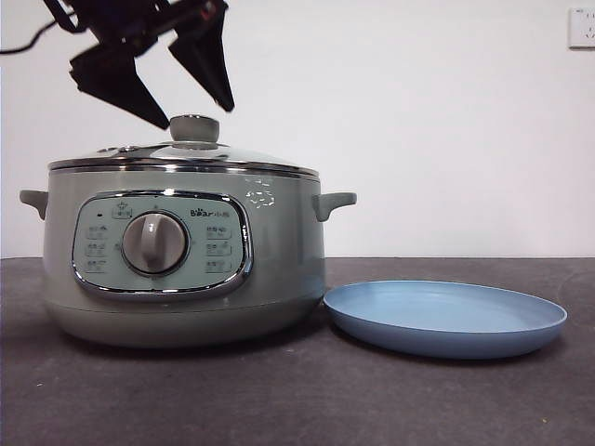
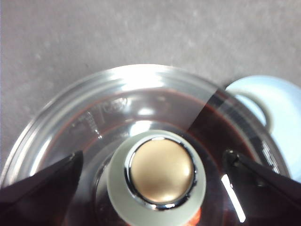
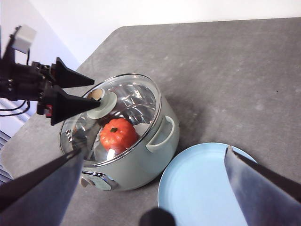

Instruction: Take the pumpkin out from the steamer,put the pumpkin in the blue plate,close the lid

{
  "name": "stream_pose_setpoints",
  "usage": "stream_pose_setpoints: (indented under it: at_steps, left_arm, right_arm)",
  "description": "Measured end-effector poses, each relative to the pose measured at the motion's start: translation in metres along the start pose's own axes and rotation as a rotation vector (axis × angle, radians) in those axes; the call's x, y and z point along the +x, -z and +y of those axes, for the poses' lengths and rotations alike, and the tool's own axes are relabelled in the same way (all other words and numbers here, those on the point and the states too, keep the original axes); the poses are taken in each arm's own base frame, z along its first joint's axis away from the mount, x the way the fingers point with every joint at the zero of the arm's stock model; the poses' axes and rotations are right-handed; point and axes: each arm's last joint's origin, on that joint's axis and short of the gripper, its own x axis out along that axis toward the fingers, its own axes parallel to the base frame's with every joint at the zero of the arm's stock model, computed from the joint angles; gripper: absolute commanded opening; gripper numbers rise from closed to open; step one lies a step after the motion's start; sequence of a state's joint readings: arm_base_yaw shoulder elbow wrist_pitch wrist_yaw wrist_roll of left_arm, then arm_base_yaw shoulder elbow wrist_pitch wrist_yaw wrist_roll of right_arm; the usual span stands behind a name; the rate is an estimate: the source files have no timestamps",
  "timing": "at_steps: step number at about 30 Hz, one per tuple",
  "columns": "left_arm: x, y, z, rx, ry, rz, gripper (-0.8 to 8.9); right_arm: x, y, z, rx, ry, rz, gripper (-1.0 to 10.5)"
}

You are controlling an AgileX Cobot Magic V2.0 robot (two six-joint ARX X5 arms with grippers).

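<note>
My left gripper [image 1: 200, 116] hangs just above the lid [image 1: 186, 153], its fingers [image 2: 42, 181] spread wide to either side of the knob [image 2: 160, 172], touching nothing. The steamer [image 1: 186, 269] reads "Bear"; the pumpkin [image 3: 117, 134] sits inside under the glass. My right gripper [image 3: 155, 188] waits high, fingers wide, over the empty blue plate [image 1: 446, 321] on the tabletop [image 1: 297, 400].

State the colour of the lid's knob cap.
Matte gold, ringed in chrome on a pale green base: the knob cap shows best in the left wrist view.
</note>
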State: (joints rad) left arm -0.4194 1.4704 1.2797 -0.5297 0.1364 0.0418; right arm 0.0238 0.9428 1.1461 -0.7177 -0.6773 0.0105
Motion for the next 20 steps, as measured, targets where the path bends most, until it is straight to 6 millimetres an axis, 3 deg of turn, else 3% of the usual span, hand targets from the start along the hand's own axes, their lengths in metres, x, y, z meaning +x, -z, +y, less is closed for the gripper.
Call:
stream_pose_setpoints:
  at_steps: [15, 20]
  left_arm:
    - [0.011, 0.003, 0.0, 0.002, 0.011, 0.031, 4.96]
    - [0.015, 0.005, -0.002, 0.007, 0.024, 0.05, 2.73]
  right_arm:
    - [0.0, 0.0, 0.0, 0.0, 0.001, 0.0, 5.0]
    - [0.0, 0.0, 0.0, 0.001, 0.001, 0.001, 5.0]
